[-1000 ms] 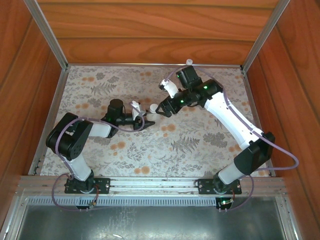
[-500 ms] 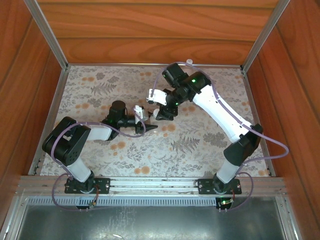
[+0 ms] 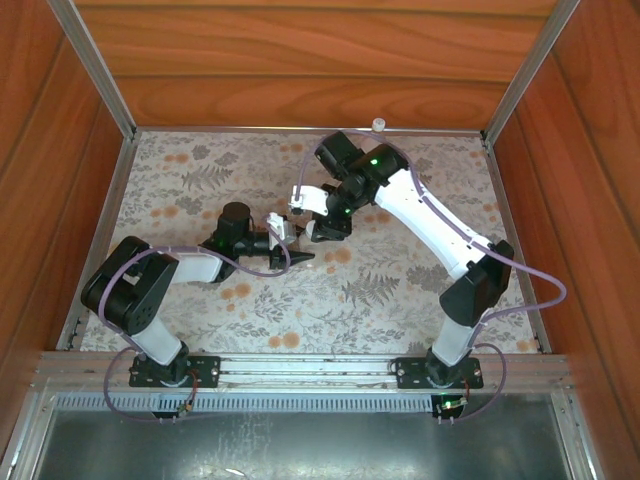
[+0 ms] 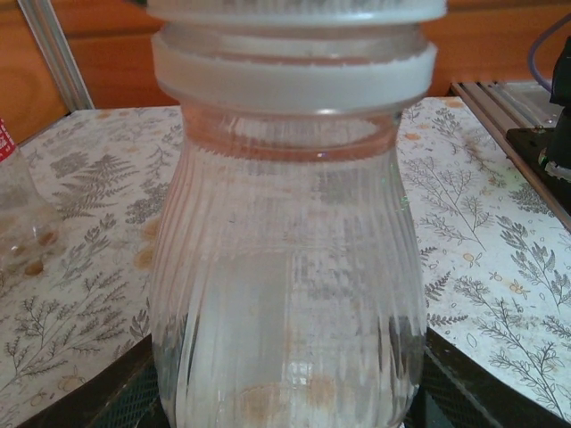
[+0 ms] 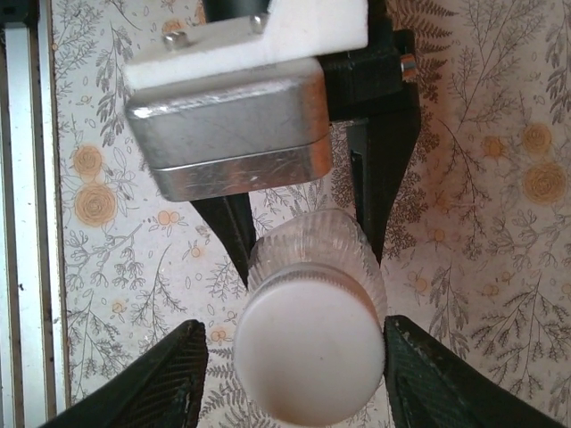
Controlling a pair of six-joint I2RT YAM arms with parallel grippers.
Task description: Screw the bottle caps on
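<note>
A flower-and-fern printed cloth (image 3: 200, 180) is covering the table, and the 2 arms are meeting over its middle. The left arm (image 3: 150, 290) is reaching in low from the left, while the right arm (image 3: 430, 220) is arching over from the right and pointing its wrist down. A ribbed clear bottle (image 4: 285, 294) is standing upright above the middle of the cloth, held between the 2 arms. The left gripper (image 5: 310, 263) is clamping this bottle just below the shoulder, 1 dark finger pressing on each side. Seen from the right wrist, the right gripper (image 5: 294, 325) is hanging straight above the bottle with its 2 fingers partly spread. They are flanking the bottle top, the one on the picture's right lying close against it. On the picture's left a sliver of cloth is showing between finger and top, so the jaws are not clamping anything. A white cap (image 5: 308, 357) is sitting on the bottle's neck; how far it is threaded on I cannot tell. At the left edge of the left wrist view, a 2nd clear bottle (image 4: 16, 205) with a bit of red label is standing on the cloth, well apart from the held one.
</note>
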